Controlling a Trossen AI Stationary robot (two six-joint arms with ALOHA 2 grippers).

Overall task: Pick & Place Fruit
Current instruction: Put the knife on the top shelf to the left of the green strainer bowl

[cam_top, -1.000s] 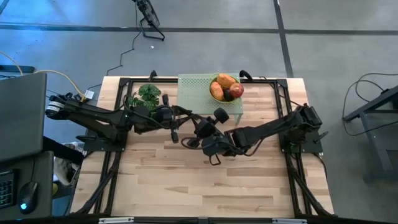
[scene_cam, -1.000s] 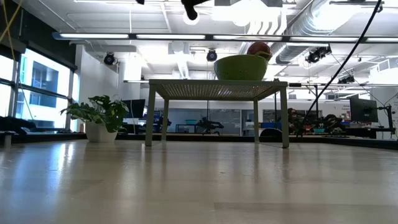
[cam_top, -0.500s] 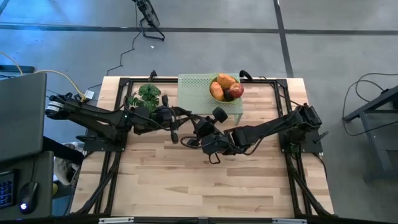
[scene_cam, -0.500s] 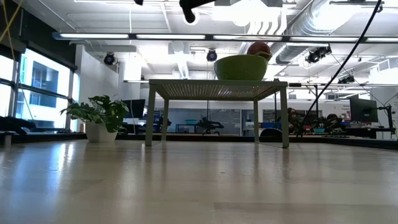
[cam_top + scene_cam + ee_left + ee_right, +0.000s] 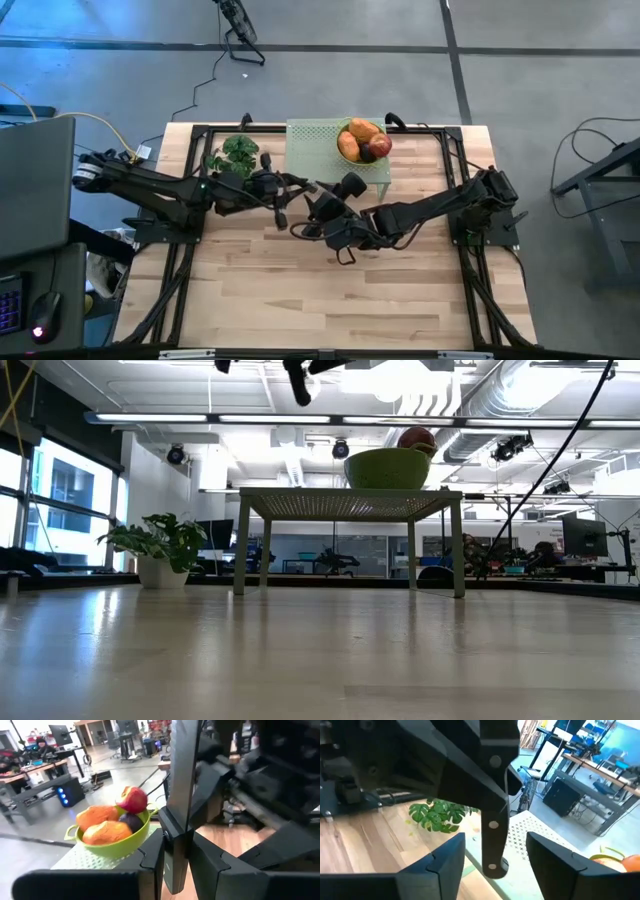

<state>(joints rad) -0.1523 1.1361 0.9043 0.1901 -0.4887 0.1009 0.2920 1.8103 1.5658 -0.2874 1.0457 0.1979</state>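
Note:
A green bowl (image 5: 362, 141) stands on a pale green perforated stand (image 5: 310, 140) at the table's far middle. It holds the fruit: two orange oblong pieces, a red apple (image 5: 133, 799) and a dark purple one. High over the table's middle my left gripper (image 5: 292, 196) is shut on a black-handled knife (image 5: 493, 820). My right gripper (image 5: 328, 205) is open, with one finger on either side of the riveted handle and a gap showing on both sides. A dark end (image 5: 298, 382) shows at the top of the low view. My left gripper pinches a flat dark stretch of the knife (image 5: 174, 862) between its two fingers, away from the riveted handle end. The fingers come level from the table's left and lie across the knife. The knife is lifted clear of the table.
A green leafy plant (image 5: 238, 152) stands at the far left beside the stand. Black frame rails (image 5: 190, 250) run along the table's left, right and far sides. Bare wood (image 5: 330, 300) fills the near half.
My right gripper's fingers have spread apart around the knife's handle while both arms kept their places. The dark end at the top of the low view has shifted a little and tipped.

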